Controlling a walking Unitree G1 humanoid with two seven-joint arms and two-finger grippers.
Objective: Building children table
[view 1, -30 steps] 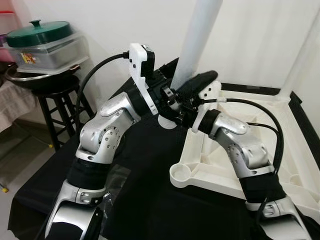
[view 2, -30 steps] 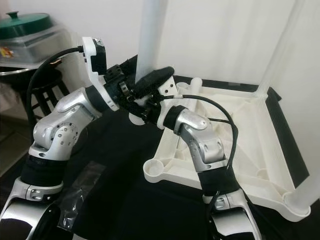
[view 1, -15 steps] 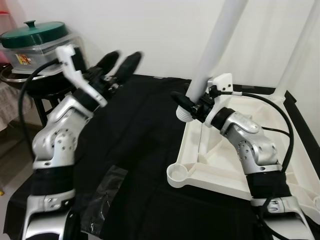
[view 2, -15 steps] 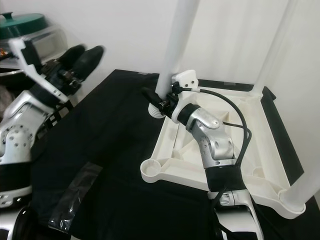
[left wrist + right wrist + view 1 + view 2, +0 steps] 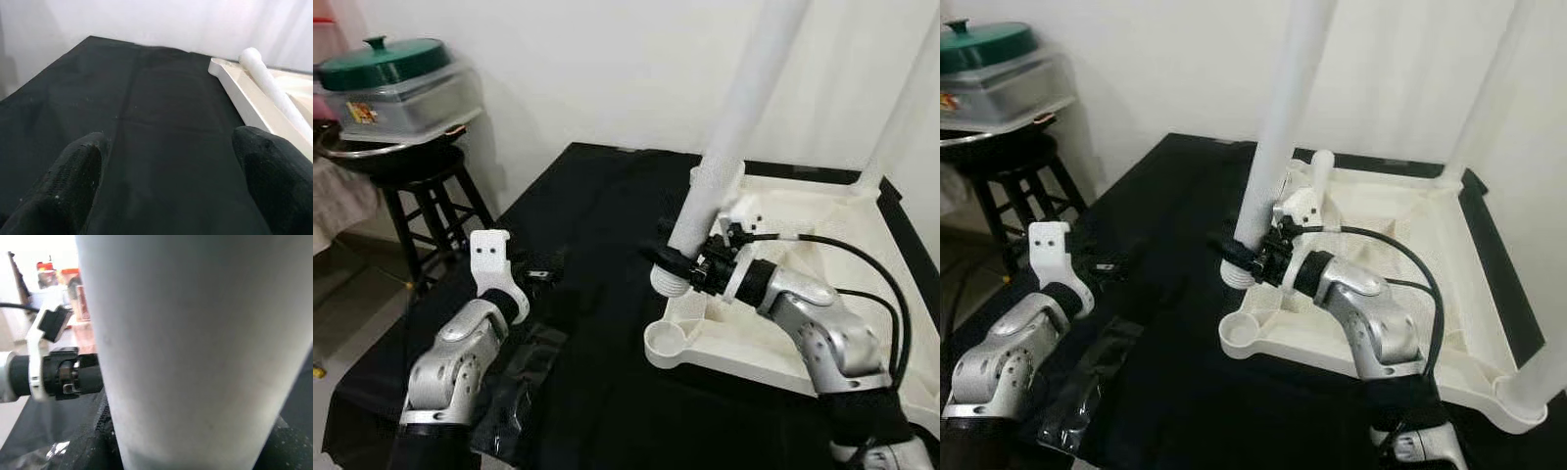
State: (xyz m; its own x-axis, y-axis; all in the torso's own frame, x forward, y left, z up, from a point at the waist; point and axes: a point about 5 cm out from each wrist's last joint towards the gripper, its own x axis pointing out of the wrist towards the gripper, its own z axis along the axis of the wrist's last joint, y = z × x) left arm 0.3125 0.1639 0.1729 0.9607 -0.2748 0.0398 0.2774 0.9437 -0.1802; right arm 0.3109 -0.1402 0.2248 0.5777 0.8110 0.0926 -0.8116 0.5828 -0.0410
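Right gripper (image 5: 677, 266) clenched round the long white plastic table leg (image 5: 729, 147) near its threaded foot, tilted above the upturned white tabletop's (image 5: 803, 211) near corner socket (image 5: 663, 343), likely for seating. Left gripper (image 5: 166, 181), fingers spread, empty, hovers over the black cloth (image 5: 578, 196).

- A thick white table leg (image 5: 195, 347) stood very close to the camera, slightly blurred, running from the top of the frame to the bottom.
- Black textured fingers (image 5: 105, 431) of the right gripper (image 5: 195, 450) pressed against the leg low on both sides.
- Beside the leg, the left gripper (image 5: 85, 378) reached in sideways, with a white bracket and a black cable at its wrist.
- A black cloth (image 5: 44, 440) lay underneath.
- Far behind, blurred red and orange containers (image 5: 58, 276) sat against a pale wall.
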